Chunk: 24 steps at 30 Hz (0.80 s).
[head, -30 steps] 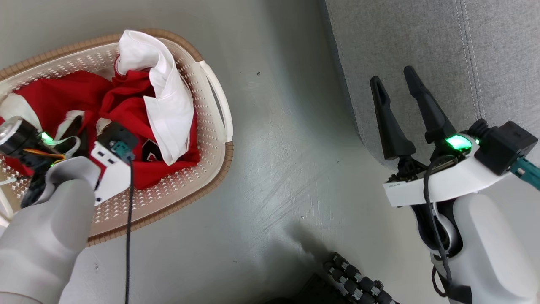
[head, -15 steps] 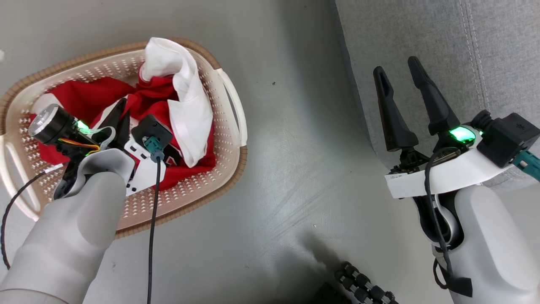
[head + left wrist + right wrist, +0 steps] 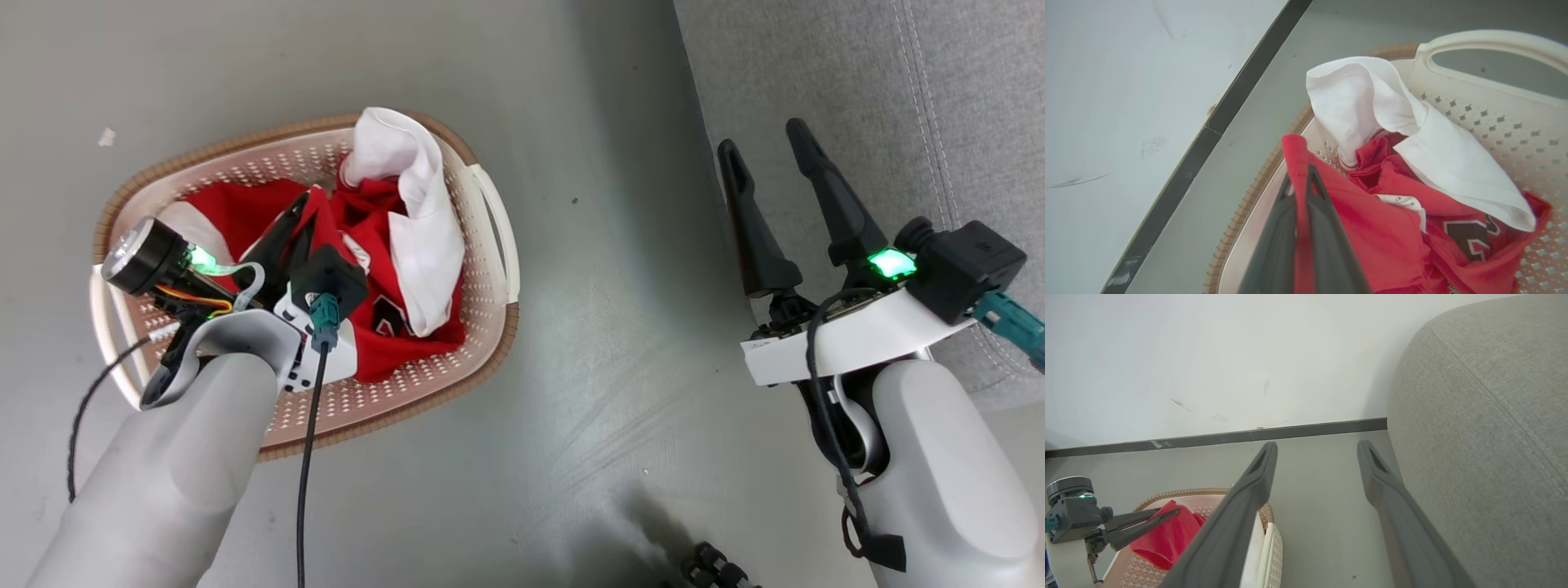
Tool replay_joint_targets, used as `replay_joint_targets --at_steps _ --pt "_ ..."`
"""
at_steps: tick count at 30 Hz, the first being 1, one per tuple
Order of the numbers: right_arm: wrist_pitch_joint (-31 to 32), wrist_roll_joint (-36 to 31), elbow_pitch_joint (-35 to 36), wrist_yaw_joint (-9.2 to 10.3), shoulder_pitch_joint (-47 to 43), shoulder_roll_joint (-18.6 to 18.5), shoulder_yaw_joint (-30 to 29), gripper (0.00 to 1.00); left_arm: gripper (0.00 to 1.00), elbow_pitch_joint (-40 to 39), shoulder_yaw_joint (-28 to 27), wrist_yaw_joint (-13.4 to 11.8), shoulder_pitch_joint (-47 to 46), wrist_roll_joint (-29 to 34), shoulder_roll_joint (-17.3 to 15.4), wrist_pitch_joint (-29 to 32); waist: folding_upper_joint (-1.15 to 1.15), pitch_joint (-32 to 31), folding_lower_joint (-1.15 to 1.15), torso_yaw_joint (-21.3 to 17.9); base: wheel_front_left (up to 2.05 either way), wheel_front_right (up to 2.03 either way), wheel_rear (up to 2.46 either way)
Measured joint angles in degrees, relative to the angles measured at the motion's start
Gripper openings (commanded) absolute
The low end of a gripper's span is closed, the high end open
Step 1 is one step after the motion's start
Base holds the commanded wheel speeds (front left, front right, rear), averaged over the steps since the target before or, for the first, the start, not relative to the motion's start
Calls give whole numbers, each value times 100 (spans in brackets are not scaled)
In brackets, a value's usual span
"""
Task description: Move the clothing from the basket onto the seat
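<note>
The basket (image 3: 424, 384) stands on the floor at the left of the head view, with red clothing (image 3: 384, 327) in it and a white garment (image 3: 424, 237) draped over its far side. My left gripper (image 3: 300, 204) is shut on a fold of a red garment (image 3: 1372, 228) and holds it up above the pile, the cloth pinched between the two fingers (image 3: 1327, 245). My right gripper (image 3: 761, 137) hangs open with nothing in it, over the near edge of the grey seat (image 3: 857, 98). The right wrist view shows my left gripper (image 3: 1167, 514) with the red fold (image 3: 1167, 539).
Bare grey floor (image 3: 604, 310) lies between the basket and the seat. A white wall with a dark baseboard (image 3: 1298, 430) runs behind both. A black cable (image 3: 306, 490) hangs from my left wrist. Part of my base (image 3: 710, 563) shows at the bottom edge.
The camera has shifted, so the basket sits further right and lower in the picture. My left gripper has risen out of the pile with a red fold. The right gripper stays open.
</note>
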State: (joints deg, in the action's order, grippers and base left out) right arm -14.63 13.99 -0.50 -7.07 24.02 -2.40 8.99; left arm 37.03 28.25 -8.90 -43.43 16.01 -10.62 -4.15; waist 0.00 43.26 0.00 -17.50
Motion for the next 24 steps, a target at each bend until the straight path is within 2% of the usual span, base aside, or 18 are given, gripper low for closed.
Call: replay_joint_targets --at_steps 12,24 --pt "-1 -645 -341 -1 86 -24 169 100 0 -1010 -249 108 547 -602 8 -432 0 -613 0 402 0 0 0" --pt "0 -702 -624 -1 86 -397 552 100 0 -1895 -328 159 765 -691 -132 -659 0 -1215 0 776 0 0 0"
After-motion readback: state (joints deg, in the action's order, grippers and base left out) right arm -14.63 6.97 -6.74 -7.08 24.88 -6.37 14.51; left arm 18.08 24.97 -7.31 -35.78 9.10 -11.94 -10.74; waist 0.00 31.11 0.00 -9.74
